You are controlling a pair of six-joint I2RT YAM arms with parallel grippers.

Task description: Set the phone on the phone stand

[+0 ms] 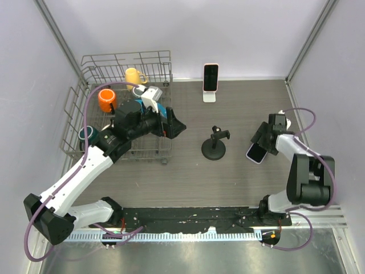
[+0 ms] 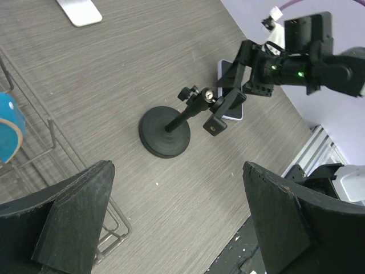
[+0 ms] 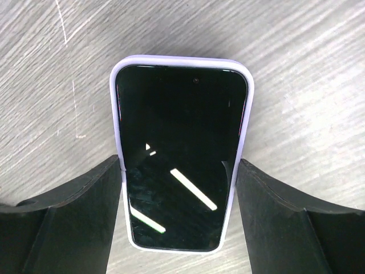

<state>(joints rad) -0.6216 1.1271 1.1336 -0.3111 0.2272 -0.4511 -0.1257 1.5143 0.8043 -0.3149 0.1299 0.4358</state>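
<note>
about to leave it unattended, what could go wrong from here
The right gripper grips the phone only by its slim side edges, so it might slip when lifted. The black stand has a small tilted clamp on a thin stem; pushing the phone in could tip it.

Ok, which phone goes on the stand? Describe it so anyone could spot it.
Look at the table's right side, past the black stand. The phone sits screen up between the right arm's jaws. Its case is lilac; the other phone, at the back, has a pink one.
</note>
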